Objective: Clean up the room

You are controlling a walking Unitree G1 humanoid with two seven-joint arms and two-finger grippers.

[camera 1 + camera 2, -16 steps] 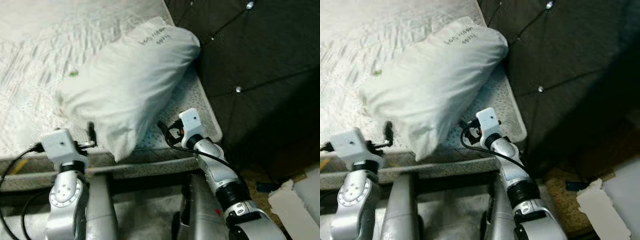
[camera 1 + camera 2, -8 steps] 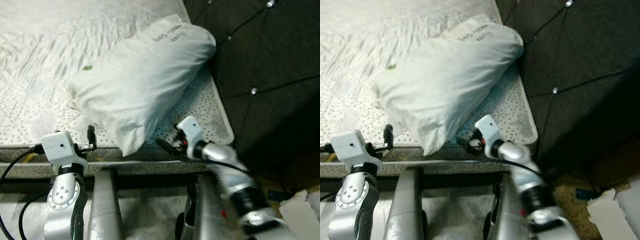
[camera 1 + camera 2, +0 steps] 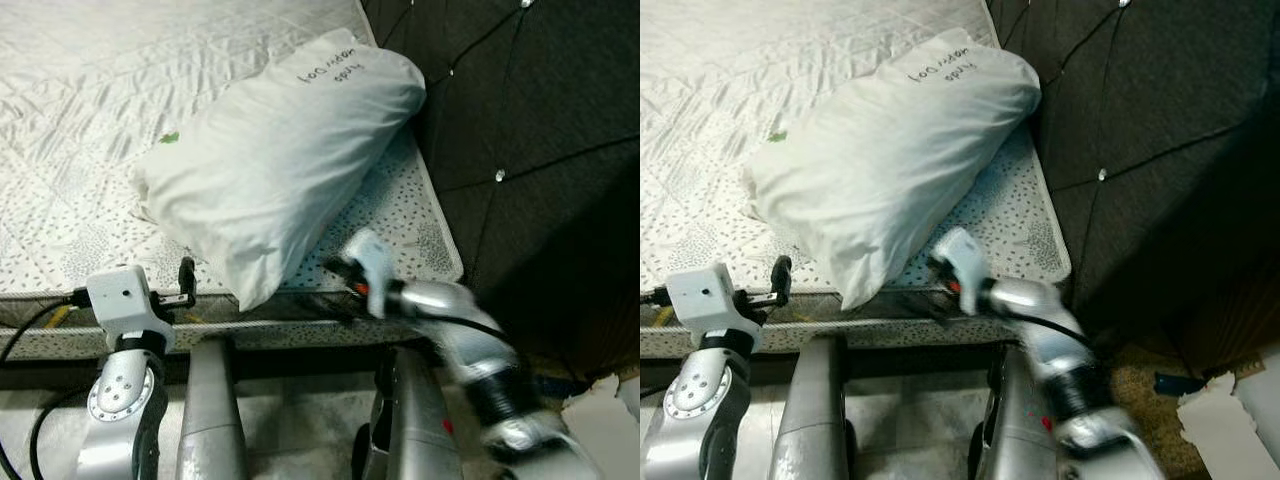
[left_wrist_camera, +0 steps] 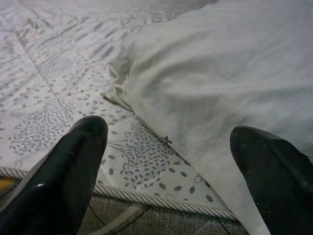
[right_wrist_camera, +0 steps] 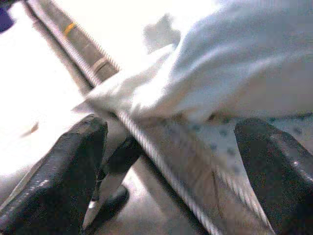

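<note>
Pillow (image 3: 285,160) lies long axis toward one o'clock on the mattress (image 3: 70,120); both wide-open, empty grippers, left (image 4: 168,166) and right (image 5: 171,166), flank its near corner.

Looks like a bedroom at home: bare quilted mattress (image 3: 120,130), a white pillow (image 3: 280,160) on it right beside the dark tufted headboard (image 3: 530,150).

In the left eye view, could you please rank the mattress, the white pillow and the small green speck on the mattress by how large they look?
1. mattress, the largest, running out of frame.
2. white pillow, lying on the mattress near its corner.
3. green speck, tiny, beside the pillow.
</note>
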